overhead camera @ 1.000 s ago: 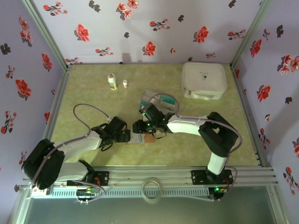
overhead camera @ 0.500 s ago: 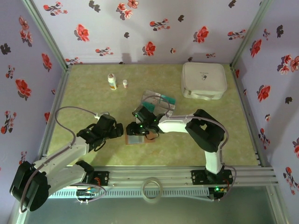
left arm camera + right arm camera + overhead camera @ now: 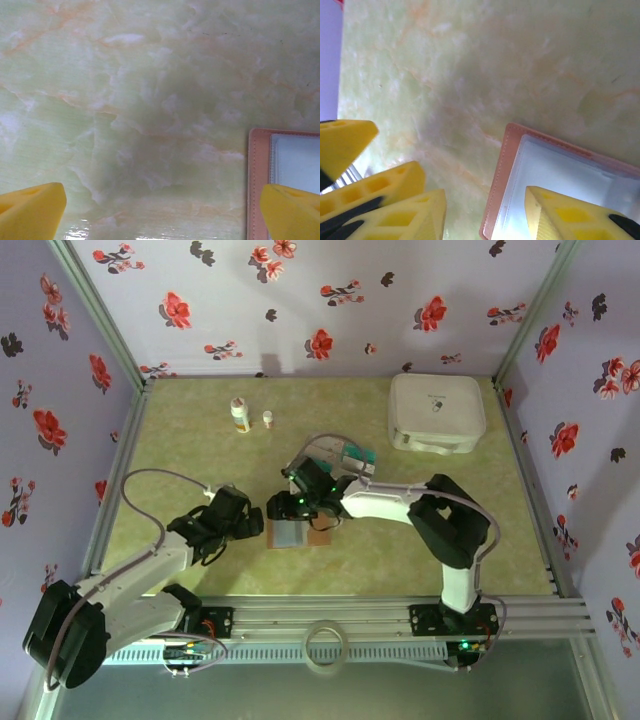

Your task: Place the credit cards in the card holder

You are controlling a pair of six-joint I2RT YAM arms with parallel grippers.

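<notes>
**Item: card holder on green marbled table, two grippers in attendance**

- Card holder (image 3: 297,534): flat, pinkish-brown, lying on the table (image 3: 200,440). Its face shows a pale grey-blue panel; whether that is a card or a clear pocket cannot be told. In the left wrist view its stitched edge (image 3: 259,185) sits at the right side; in the right wrist view its rounded corner (image 3: 502,170) is at lower centre.
- Left gripper (image 3: 256,527): just beside the card holder, on its left. Fingers spread to their widest, with bare table between them and nothing held. In its own view (image 3: 160,205) one yellow fingertip (image 3: 292,210) overlaps the card holder's edge.
- Right gripper (image 3: 279,508): over the card holder's far-left corner. Fingers part-way apart (image 3: 485,195), one above the pale panel and the other above the table beside the edge; nothing visibly clamped.
- Credit cards (image 3: 358,454): teal ones, in a clear tray (image 3: 322,448) beyond the card holder, to its right.
- White case (image 3: 436,412): well apart, far right of the card holder.
- Two small bottles (image 3: 240,415): well beyond it, to the left.
</notes>
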